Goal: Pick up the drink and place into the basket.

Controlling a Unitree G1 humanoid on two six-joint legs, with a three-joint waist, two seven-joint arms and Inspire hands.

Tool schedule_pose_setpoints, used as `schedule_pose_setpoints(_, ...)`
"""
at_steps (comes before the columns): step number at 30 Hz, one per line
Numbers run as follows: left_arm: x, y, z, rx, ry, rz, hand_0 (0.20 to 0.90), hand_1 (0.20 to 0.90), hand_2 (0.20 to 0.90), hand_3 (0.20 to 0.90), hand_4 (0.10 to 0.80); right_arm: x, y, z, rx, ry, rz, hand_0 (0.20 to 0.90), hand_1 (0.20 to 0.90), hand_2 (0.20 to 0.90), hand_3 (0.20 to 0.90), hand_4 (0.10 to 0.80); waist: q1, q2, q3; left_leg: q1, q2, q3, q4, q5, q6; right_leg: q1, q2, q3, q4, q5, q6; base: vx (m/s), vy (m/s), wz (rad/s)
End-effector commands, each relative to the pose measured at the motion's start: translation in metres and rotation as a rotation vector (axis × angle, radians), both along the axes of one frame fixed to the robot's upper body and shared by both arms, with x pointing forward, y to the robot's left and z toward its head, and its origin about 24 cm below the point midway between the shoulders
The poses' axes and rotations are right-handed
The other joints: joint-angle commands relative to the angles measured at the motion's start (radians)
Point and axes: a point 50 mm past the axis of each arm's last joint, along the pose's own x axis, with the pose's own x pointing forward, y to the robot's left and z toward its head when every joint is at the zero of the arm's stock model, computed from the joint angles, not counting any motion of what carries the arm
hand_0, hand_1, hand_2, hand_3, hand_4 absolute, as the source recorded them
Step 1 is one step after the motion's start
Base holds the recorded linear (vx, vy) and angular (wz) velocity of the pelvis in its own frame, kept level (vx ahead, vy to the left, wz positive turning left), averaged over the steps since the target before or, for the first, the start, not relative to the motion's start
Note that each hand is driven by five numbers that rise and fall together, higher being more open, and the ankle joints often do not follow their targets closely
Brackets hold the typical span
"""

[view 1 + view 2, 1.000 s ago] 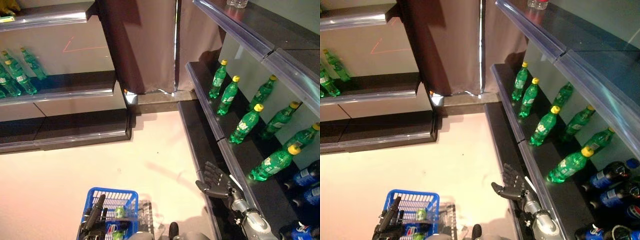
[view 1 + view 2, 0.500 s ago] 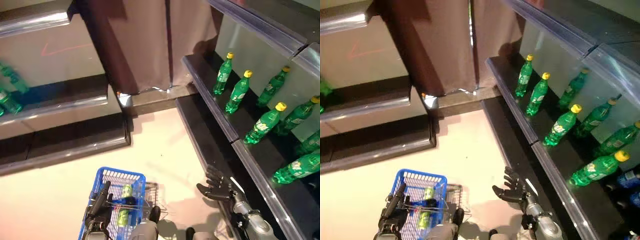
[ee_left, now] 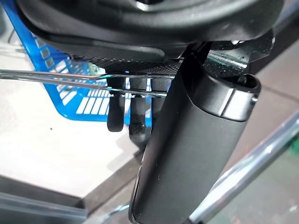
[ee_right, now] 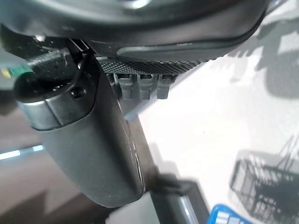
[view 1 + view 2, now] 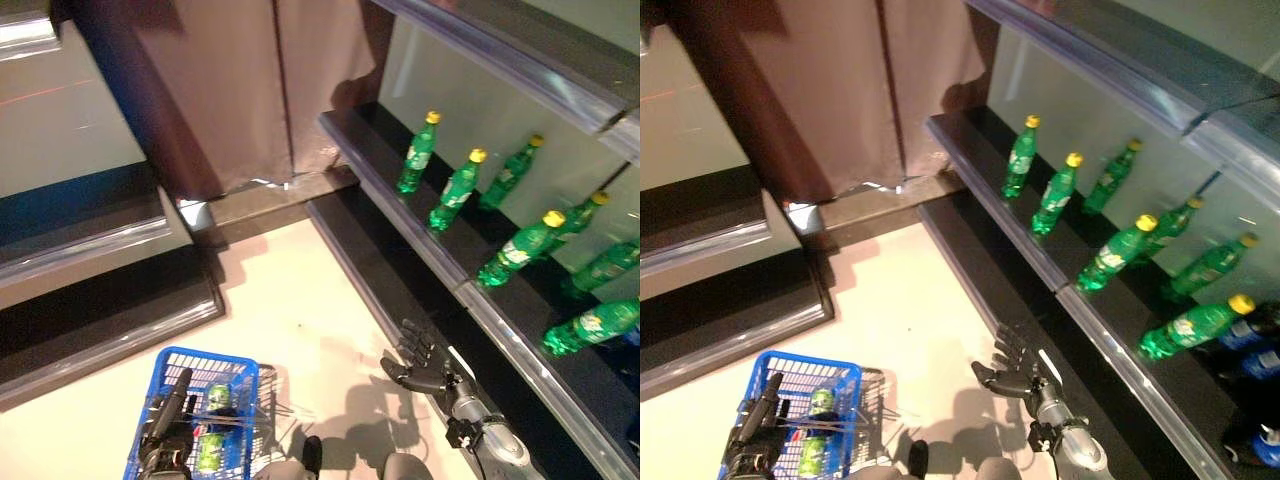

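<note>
Green bottles with yellow caps stand in a row on the dark shelf at the right, the nearest to my hand low on the right point(image 5: 590, 328), others further back point(image 5: 517, 249) point(image 5: 419, 153). My right hand point(image 5: 418, 362) is open and empty, fingers spread, low beside the shelf's front edge. My left hand point(image 5: 167, 437) is shut on the wire handles point(image 3: 70, 77) of the blue basket point(image 5: 166, 366), which hangs at the lower left. Green drinks point(image 5: 211, 448) lie inside it.
A lower dark shelf point(image 5: 390, 280) runs along the floor under the bottle shelf. Dark shelving point(image 5: 100, 330) stands at the left, a brown wall panel point(image 5: 240, 90) at the back. Blue-labelled bottles point(image 5: 1255, 330) lie at the far right. Pale floor point(image 5: 300, 310) lies between.
The camera has swung, so the whole scene has shifted left. The right hand stays open by the shelf edge; the basket hangs a little lower in view.
</note>
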Motion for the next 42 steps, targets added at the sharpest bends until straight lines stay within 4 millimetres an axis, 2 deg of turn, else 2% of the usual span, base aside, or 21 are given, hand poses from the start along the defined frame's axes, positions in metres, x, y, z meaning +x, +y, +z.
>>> schedule_pose_setpoints(1, 0.054, 0.033, 0.084, 0.307, -0.454, -0.096, 0.300, 0.300, 0.300, 0.200, 0.100, 0.015, -0.019, 0.029, -0.068, -0.183, -0.087, 0.900, 0.900, 0.900, 0.900, 0.800, 0.003, 0.021, -0.105, -0.042, 0.020, -0.104, 0.139, -0.122, -0.097, 0.043, 0.093, -0.103, -0.242, 0.215, -0.007, 0.075, -0.114, -0.70)
schedule_pose_setpoints(3, 0.057, 0.034, 0.087, 0.312, -0.459, -0.092, 0.300, 0.300, 0.300, 0.200, 0.100, 0.020, -0.019, 0.033, -0.066, -0.206, -0.132, 0.900, 0.900, 0.900, 0.900, 0.800, -0.007, 0.010, -0.096, -0.015, 0.013, -0.081, 0.126, -0.135, -0.100, 0.003, 0.109, -0.124, -0.290, 0.280, 0.010, 0.064, -0.132, -0.52)
schedule_pose_setpoints(7, 0.066, 0.024, 0.085, 0.300, -0.458, -0.116, 0.300, 0.300, 0.300, 0.200, 0.100, 0.019, -0.023, 0.033, -0.068, -0.228, -0.203, 0.900, 0.900, 0.900, 0.900, 0.800, -0.036, 0.022, -0.110, 0.004, 0.032, -0.077, 0.092, -0.129, -0.097, 0.023, 0.146, -0.059, -0.306, 0.257, -0.010, 0.075, -0.188, -0.18)
schedule_pose_setpoints(12, 0.076, 0.008, 0.085, 0.266, -0.459, -0.148, 0.300, 0.300, 0.300, 0.200, 0.100, 0.020, -0.028, 0.035, -0.107, -0.232, -0.210, 0.900, 0.900, 0.900, 0.900, 0.800, -0.058, 0.027, -0.139, 0.025, 0.050, -0.063, 0.061, -0.120, -0.112, 0.097, 0.168, -0.039, -0.353, 0.229, -0.033, 0.083, -0.126, -0.09)
schedule_pose_setpoints(19, 0.083, -0.002, 0.086, 0.259, -0.460, -0.202, 0.300, 0.300, 0.300, 0.200, 0.100, 0.020, -0.033, 0.040, -0.154, -0.234, -0.208, 0.900, 0.900, 0.900, 0.900, 0.800, -0.087, 0.032, -0.150, 0.042, 0.063, -0.041, 0.080, -0.141, -0.122, 0.125, 0.176, -0.026, -0.361, 0.209, -0.047, 0.073, -0.062, -0.06)
schedule_pose_setpoints(27, 0.081, -0.009, 0.080, 0.245, -0.454, -0.253, 0.300, 0.300, 0.300, 0.200, 0.100, 0.013, -0.046, 0.055, -0.154, -0.315, -0.304, 0.900, 0.900, 0.900, 0.900, 0.800, -0.149, 0.039, -0.135, 0.050, 0.063, 0.017, 0.136, -0.189, -0.114, 0.120, 0.181, 0.048, -0.365, 0.218, -0.041, 0.037, 0.001, -0.36)
schedule_pose_setpoints(35, 0.086, -0.014, 0.078, 0.220, -0.469, -0.271, 0.300, 0.300, 0.300, 0.200, 0.100, 0.006, -0.062, 0.070, -0.159, -0.405, -0.436, 0.900, 0.900, 0.900, 0.900, 0.800, -0.220, 0.049, -0.132, 0.076, 0.053, 0.081, 0.105, -0.201, -0.094, 0.070, 0.215, 0.124, -0.383, 0.263, -0.026, -0.001, 0.003, -0.44)
schedule_pose_setpoints(42, 0.097, -0.025, 0.079, 0.195, -0.478, -0.287, 0.300, 0.300, 0.300, 0.200, 0.100, 0.008, -0.063, 0.076, -0.181, -0.425, -0.430, 0.900, 0.900, 0.900, 0.900, 0.800, -0.237, 0.049, -0.136, 0.079, 0.039, 0.087, 0.097, -0.201, -0.081, 0.047, 0.236, 0.151, -0.387, 0.281, -0.026, 0.003, -0.009, -0.32)
